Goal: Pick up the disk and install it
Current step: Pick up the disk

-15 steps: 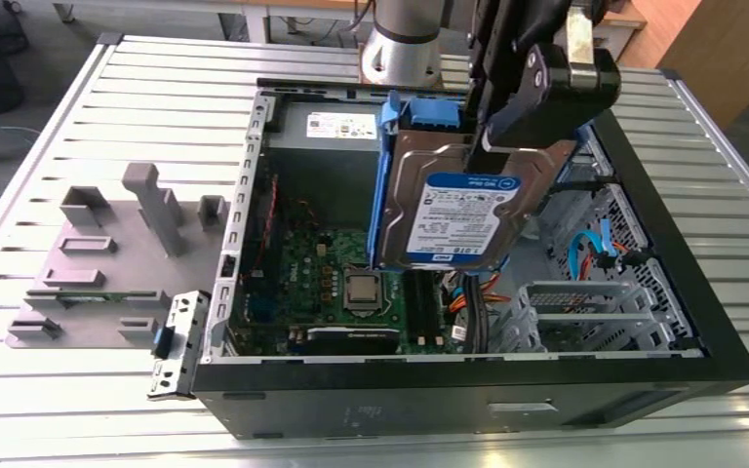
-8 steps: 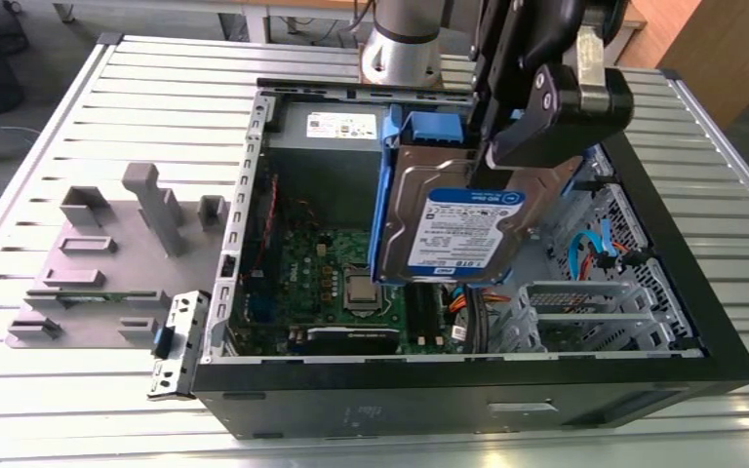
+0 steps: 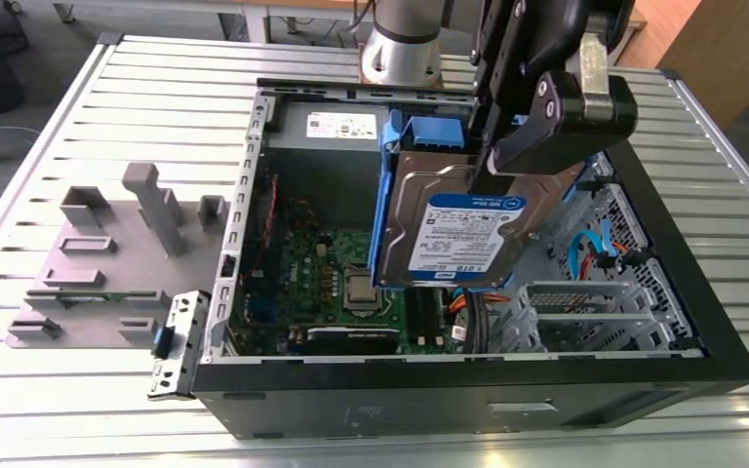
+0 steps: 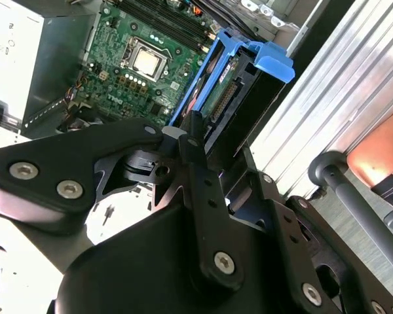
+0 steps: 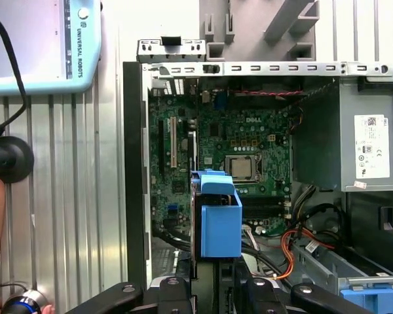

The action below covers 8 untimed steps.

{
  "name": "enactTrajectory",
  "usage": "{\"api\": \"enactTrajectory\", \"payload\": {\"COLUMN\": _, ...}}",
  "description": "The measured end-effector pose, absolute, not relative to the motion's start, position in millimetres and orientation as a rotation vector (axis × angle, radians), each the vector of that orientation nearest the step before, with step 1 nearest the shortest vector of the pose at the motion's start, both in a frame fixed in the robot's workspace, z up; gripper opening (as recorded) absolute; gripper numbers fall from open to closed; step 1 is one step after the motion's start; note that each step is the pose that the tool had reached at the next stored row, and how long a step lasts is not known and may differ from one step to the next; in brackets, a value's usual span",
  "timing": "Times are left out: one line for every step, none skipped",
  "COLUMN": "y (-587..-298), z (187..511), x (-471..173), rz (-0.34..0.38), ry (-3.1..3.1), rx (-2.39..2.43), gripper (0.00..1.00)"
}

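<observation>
The disk (image 3: 459, 234) is a silver hard drive with a blue-and-white label and blue carrier rails. It hangs tilted, almost on edge, above the open computer case (image 3: 479, 385). My gripper (image 3: 511, 161) is shut on the disk's upper end, with the black fingers clamping its sides. In the second wrist view the fingers (image 4: 195, 140) grip the disk (image 4: 226, 98) by its blue carrier. The first wrist view looks down past the disk's blue carrier (image 5: 219, 219) to the motherboard (image 5: 229, 150) beneath it.
A grey power supply (image 3: 329, 127) with a white sticker sits at the case's far end. Orange and blue cables (image 3: 596, 244) lie beside the drive cage on the exterior view's right. A grey slotted fixture (image 3: 114, 253) stands on the ribbed table (image 3: 89, 409) on the exterior view's left.
</observation>
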State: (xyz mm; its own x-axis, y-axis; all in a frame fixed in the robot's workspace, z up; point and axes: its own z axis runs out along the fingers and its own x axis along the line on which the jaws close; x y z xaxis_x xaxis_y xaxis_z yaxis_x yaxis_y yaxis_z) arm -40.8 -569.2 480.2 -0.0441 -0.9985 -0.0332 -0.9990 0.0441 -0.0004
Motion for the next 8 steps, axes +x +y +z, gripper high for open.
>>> {"api": "enactTrajectory", "payload": {"y": -569.2, "z": 480.2, "x": -40.8, "rz": 0.035, "ry": 2.252, "rx": -2.155, "gripper": 0.35}}
{"api": "enactTrajectory", "payload": {"y": -569.2, "z": 480.2, "x": -40.9, "rz": 0.035, "ry": 2.252, "rx": -2.155, "gripper": 0.35}}
{"api": "enactTrajectory", "payload": {"y": -569.2, "z": 480.2, "x": -40.9, "rz": 0.035, "ry": 2.252, "rx": -2.155, "gripper": 0.35}}
{"api": "enactTrajectory", "payload": {"y": -569.2, "z": 480.2, "x": -40.7, "rz": 0.035, "ry": 2.252, "rx": -2.155, "gripper": 0.35}}
{"api": "enactTrajectory", "payload": {"y": -569.3, "z": 480.2, "x": -40.2, "rz": 0.036, "ry": 2.252, "rx": -2.155, "gripper": 0.35}}
{"api": "enactTrajectory", "payload": {"y": -569.3, "z": 480.1, "x": -39.4, "rz": 0.035, "ry": 2.252, "rx": -2.155, "gripper": 0.35}}
{"api": "enactTrajectory", "payload": {"y": -569.3, "z": 480.1, "x": -38.2, "rz": 0.035, "ry": 2.252, "rx": -2.155, "gripper": 0.35}}
{"api": "enactTrajectory", "payload": {"y": -569.3, "z": 480.1, "x": -36.6, "rz": 0.035, "ry": 2.252, "rx": -2.155, "gripper": 0.35}}
